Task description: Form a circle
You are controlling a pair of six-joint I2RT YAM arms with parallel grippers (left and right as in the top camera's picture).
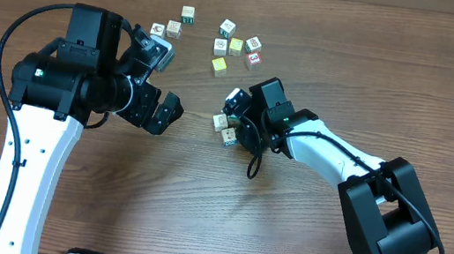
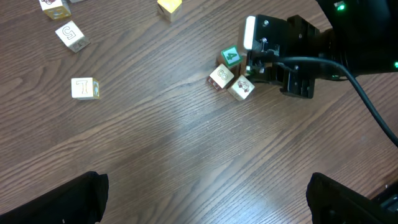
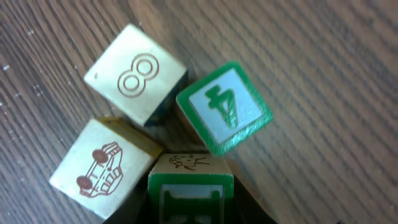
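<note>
- The circle point(image 1: 225, 128) sits mid-table, just right of centre, under the right gripper point(image 1: 233, 118). It is four small picture cubes packed tight: the 8 cube point(image 3: 135, 74), the car cube point(image 3: 99, 174), the green 4 cube point(image 3: 224, 107) and a green-framed cube point(image 3: 189, 186).
- Your right gripper looks clamped on the green-framed cube, its dark fingers flanking it at the near edge of the wrist view.
- Expect these cubes to be light, stiff and hard. Their flat faces should pinch well, but they will likely skate on the smooth table point(image 1: 110, 200). Take one from above by two opposite side faces, and mind that any nudge can knock its touching neighbours.
- Your left gripper point(image 1: 165, 83) has its jaws wide apart and empty, left of the circle and well apart from it.
- Farther off lie eleven loose cubes point(image 1: 236, 45). Five are far left and six far right, two of them yellow and one red.
</note>
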